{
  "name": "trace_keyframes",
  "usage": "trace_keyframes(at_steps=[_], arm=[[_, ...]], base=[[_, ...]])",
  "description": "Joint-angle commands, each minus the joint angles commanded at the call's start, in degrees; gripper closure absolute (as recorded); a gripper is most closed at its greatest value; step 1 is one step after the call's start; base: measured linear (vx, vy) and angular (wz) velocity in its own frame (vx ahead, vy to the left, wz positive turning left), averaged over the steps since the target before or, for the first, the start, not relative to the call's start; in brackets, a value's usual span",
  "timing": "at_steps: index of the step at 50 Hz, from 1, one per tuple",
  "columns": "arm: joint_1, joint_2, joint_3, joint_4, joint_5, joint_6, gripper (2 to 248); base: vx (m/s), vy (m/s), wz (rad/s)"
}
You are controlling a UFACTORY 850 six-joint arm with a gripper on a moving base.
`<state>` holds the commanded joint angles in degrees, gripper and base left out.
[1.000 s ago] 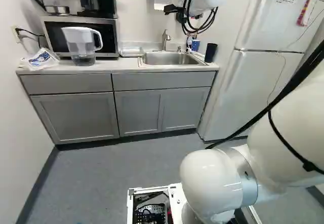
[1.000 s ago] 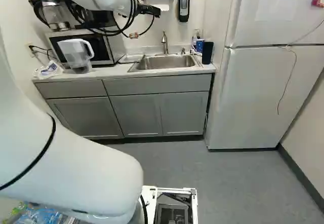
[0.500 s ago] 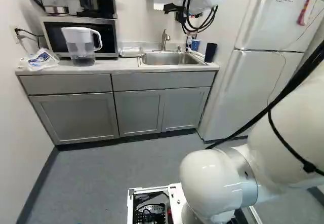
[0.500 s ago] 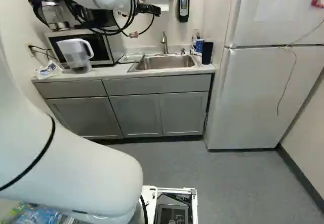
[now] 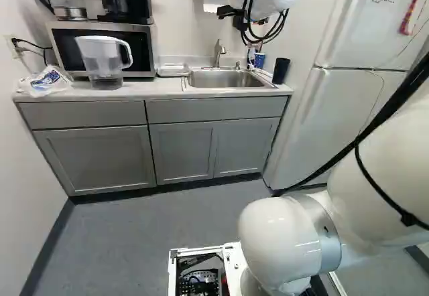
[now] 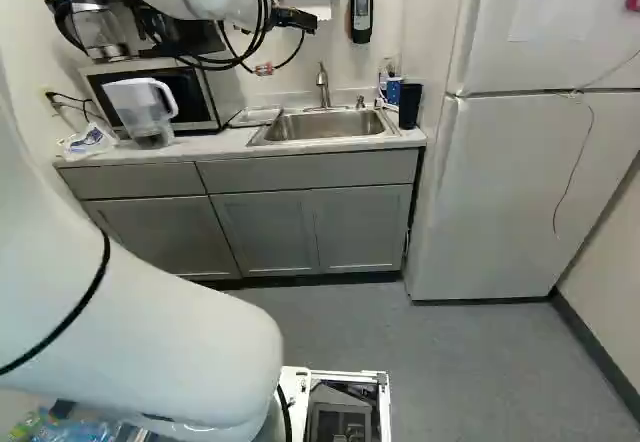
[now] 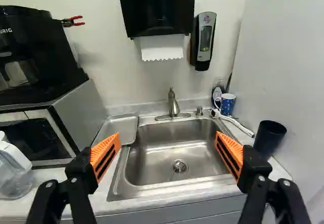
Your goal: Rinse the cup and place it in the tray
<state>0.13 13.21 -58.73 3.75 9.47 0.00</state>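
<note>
My gripper point(image 6: 296, 19) shows partly above the counter in the right base view. The wrist view has the gripper point(image 7: 168, 150) open, its orange pads wide apart over the near part of the sink point(image 7: 174, 143), nothing held. Beyond the sink's far corner, by the fridge side, stands a blue patterned cup point(image 7: 228, 103) with a handle. A dark tumbler point(image 7: 269, 138) stands beside the sink, nearer the gripper's finger on that side. On the sink's other side, next to the microwave, lies a shallow metal tray point(image 7: 119, 128). The faucet point(image 7: 173, 103) rises behind the basin.
A microwave point(image 5: 100, 47) with a coffee maker above it stands on the counter, a water pitcher point(image 5: 102, 61) before it and a plastic bag point(image 5: 47, 80) beside it. The fridge point(image 6: 520, 192) borders the counter. A paper towel dispenser point(image 7: 157, 8) and soap dispenser point(image 7: 205, 40) hang above.
The base has moved slightly towards the counter, which looks a little nearer in both base views. The arm holds its pose against its lowest joint, and the gripper stays open.
</note>
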Motion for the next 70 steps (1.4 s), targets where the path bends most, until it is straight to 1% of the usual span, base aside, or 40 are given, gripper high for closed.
trace_keyframes(at_steps=[42, 70], arm=[[0.00, 0.00, 0.00, 0.00, 0.00, 0.00, 3], [0.00, 0.00, 0.00, 0.00, 0.00, 0.00, 3]], base=[[0.093, -0.031, -0.169], [0.124, -0.002, -0.021]])
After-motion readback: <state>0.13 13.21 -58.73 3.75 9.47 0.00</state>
